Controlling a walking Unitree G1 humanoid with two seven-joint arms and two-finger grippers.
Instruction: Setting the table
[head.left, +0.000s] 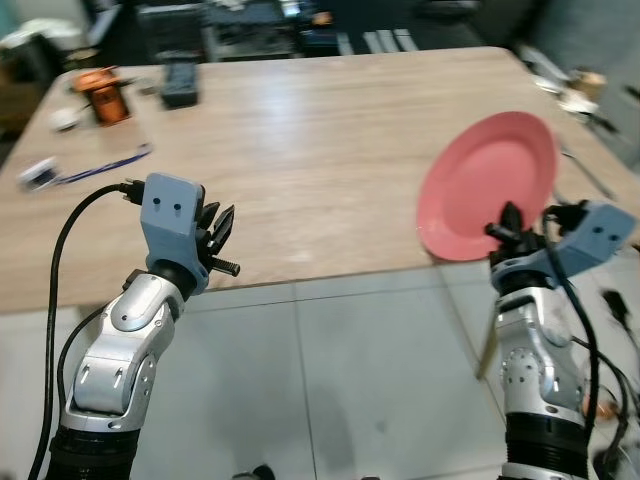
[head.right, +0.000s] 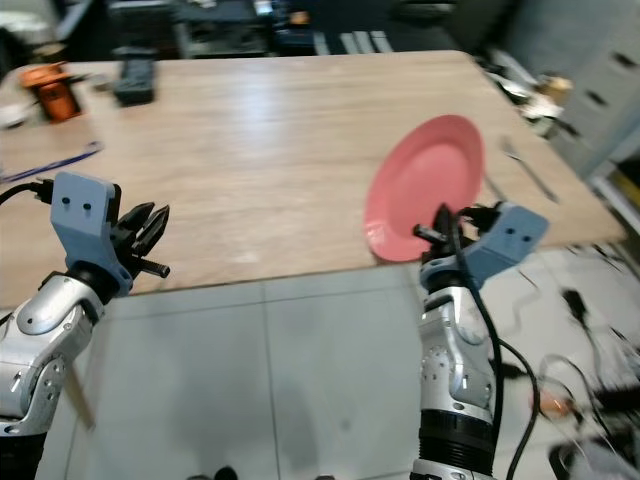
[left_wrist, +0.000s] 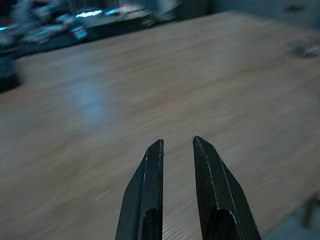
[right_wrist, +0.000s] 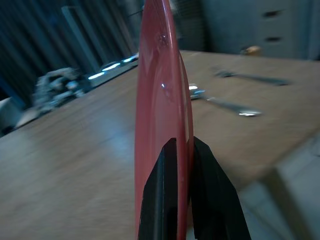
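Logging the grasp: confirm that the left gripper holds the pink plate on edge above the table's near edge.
Wrong arm. The right gripper holds the pink plate on edge above the table; the right wrist view shows its fingers clamping the rim. The left gripper holds nothing.

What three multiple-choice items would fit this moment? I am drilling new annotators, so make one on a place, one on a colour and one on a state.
1. Where is the plate?
A. Flat at the table's middle
B. Held tilted over the table's near right edge
C. On the floor

2. What colour is the plate?
A. Pink-red
B. Blue
C. White

3. What state is the left gripper in?
A. Shut on a fork
B. Shut on the plate
C. Open, holding nothing

Key: 1 B, the right gripper pinches its lower rim and it stands tilted; 2 A, it shows pink-red in both eye views; 3 C, the left wrist view shows a gap between its bare fingers.
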